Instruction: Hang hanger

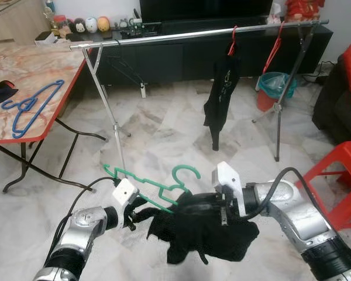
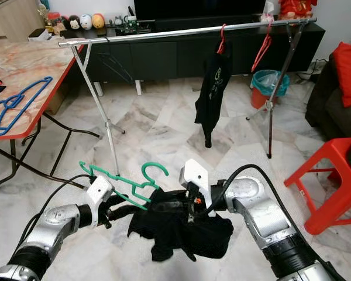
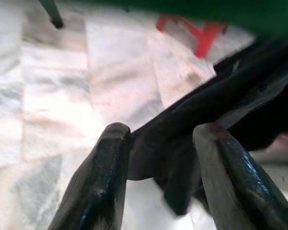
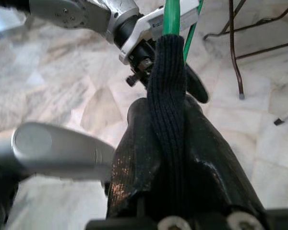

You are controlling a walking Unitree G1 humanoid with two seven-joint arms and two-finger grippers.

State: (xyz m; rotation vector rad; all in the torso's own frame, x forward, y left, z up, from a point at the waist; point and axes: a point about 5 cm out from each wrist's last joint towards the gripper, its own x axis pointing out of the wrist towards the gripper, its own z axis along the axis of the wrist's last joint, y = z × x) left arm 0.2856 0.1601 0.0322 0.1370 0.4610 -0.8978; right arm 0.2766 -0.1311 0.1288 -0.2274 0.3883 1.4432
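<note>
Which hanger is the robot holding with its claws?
The green hanger, low between the left claw and right claw, with black cloth on it. The blue hanger lies on the table; the red hangers hang on the rail.

Green hanger (image 1: 149, 184) carries a black garment (image 1: 202, 229). Blue hanger (image 1: 32, 106) lies on a pink marbled table (image 1: 29, 70), red-edged. Red stool (image 1: 339, 175). Floor (image 1: 158, 129) white-grey marbled.

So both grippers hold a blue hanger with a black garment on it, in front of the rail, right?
Not quite: the hanger held with the black garment is green, as the left eye view shows. The blue hanger lies on the table. The rail stands ahead.
</note>
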